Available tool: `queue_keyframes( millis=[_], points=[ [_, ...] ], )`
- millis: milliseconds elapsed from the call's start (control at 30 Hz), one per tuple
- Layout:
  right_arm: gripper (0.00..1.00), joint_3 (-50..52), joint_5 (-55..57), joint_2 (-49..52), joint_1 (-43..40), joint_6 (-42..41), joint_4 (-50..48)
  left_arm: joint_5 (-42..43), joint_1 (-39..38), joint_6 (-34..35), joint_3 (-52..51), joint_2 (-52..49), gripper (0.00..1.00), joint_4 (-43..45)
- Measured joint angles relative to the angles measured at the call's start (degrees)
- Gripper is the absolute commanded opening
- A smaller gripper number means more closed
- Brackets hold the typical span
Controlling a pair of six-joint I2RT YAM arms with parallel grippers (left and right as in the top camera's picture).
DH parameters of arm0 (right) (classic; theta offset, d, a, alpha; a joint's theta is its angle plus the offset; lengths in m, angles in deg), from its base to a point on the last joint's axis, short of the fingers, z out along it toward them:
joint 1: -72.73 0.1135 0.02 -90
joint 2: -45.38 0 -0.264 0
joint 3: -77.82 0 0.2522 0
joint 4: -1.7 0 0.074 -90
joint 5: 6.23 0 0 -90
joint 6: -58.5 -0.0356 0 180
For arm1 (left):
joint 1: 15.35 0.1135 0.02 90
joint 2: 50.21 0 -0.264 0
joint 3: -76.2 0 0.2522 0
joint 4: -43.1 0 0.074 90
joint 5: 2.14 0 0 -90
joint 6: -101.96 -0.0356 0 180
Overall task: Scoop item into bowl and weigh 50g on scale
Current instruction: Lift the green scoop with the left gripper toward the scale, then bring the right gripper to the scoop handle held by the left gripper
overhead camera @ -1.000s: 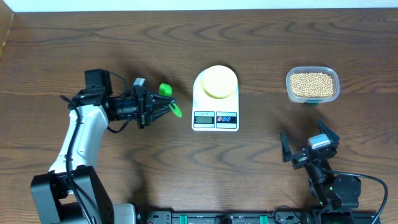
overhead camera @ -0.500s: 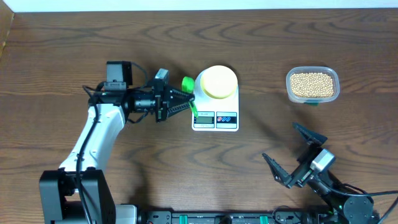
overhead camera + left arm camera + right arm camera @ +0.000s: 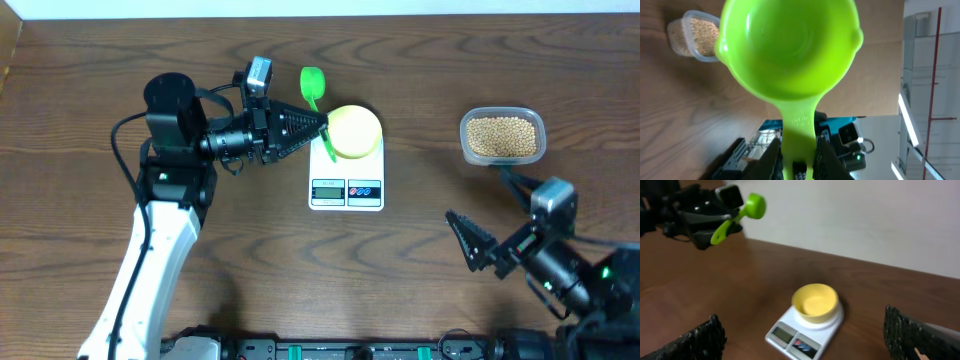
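My left gripper (image 3: 318, 122) is shut on the handle of a green scoop (image 3: 313, 82), held in the air at the left rim of the pale yellow bowl (image 3: 355, 132). The bowl sits on the white scale (image 3: 346, 190). In the left wrist view the scoop (image 3: 790, 50) is empty, its handle pinched in that gripper (image 3: 799, 161). The beans (image 3: 502, 134) fill a clear tub (image 3: 466, 148) at the right; the tub also shows in the left wrist view (image 3: 692, 37). My right gripper (image 3: 492, 215) is open and empty, in front of the tub. It faces the bowl (image 3: 815, 300) and scale (image 3: 785, 335).
Brown wooden table (image 3: 240, 260). The left arm (image 3: 170, 190) stretches from the front left toward the scale. A pale wall (image 3: 865, 220) stands behind the table. Equipment lines the front edge (image 3: 330, 350).
My left gripper carried the scoop rightward from left of the scale to the bowl's left rim, scoop head now turned toward the far side. My right arm rose and swung, jaws spread wide.
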Motion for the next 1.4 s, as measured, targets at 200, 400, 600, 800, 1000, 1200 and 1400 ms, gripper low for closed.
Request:
queue_keyframes(
  millis=[200,400,600,800,1000,1200,1400],
  points=[
    [0.99,-1.5,-16.5,6.2,0.0,-1.7,-2.0,-6.3,-2.7,2.5,0.0,1.8,0.08,0.0],
    [0.99,-1.6,-20.4,8.9,0.0,-13.9,-11.6,-14.5,-9.1,6.9,0.0,1.7,0.08,0.0],
    [0.97,-1.6,-15.1,9.4,0.0,-25.5,-12.6,-22.8,-15.7,13.2,0.0,1.7,0.08,0.0],
    [0.91,-1.6,-10.8,9.4,1.0,-33.2,-13.2,-30.7,-21.7,20.2,0.0,1.7,0.08,0.0],
    [0.86,-1.6,-4.5,9.4,6.6,-36.4,-13.4,-40.0,-27.4,22.8,0.0,1.7,0.08,0.0],
    [0.79,-1.6,3.0,10.5,11.0,-35.9,-12.5,-44.8,-29.2,24.1,0.0,1.7,0.08,0.0],
    [0.72,-1.6,6.0,14.1,13.3,-32.4,-12.3,-46.6,-30.7,24.2,0.0,1.7,0.08,0.0]
  ],
)
